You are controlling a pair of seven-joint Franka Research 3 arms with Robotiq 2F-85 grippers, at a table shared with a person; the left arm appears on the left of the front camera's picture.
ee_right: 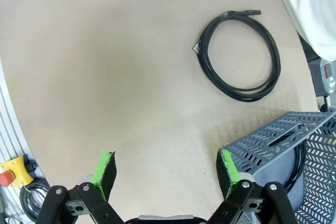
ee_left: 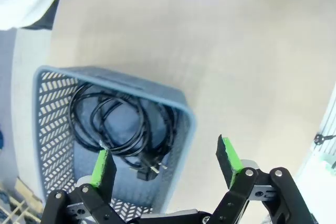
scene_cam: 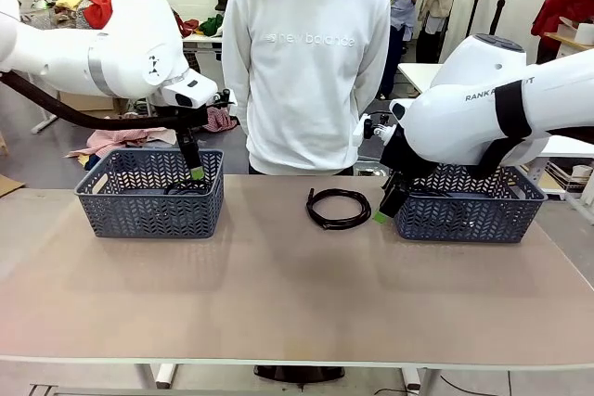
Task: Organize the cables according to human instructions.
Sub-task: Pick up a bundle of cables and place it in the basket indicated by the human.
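1. Plainly, the nearest risk starts at my right gripper (scene_cam: 388, 203) (ee_right: 165, 166): one green pad hangs just beside the corner of the right basket (scene_cam: 473, 215) (ee_right: 273, 140), so a careless swing toward the middle could knock that basket askew.
2. Further out, the loose cable (scene_cam: 339, 208) (ee_right: 239, 56) lies coiled on the table (scene_cam: 278, 294), between the two baskets and nearer the right one. I judge the coil floppy: pinching a single strand could let it unwind, trail, or snag on a basket rim.
3. My left gripper (scene_cam: 197, 172) (ee_left: 165, 163) hovers above the left basket (scene_cam: 148, 194) (ee_left: 157, 95), straddling its rim. Dropping straight down could strike the rim or hook the coiled cables (ee_left: 121, 124) and their plug (ee_left: 147, 169) already inside.
4. The person (scene_cam: 306, 71) stands at the far edge with arms drawn behind the body; I judge that choosing a basket without a clear sign could send the cable to the wrong one.
5. Both of my grippers are spread wide, holding nothing and touching nothing.
6. One more cable (ee_right: 300, 166) rests inside the right basket.
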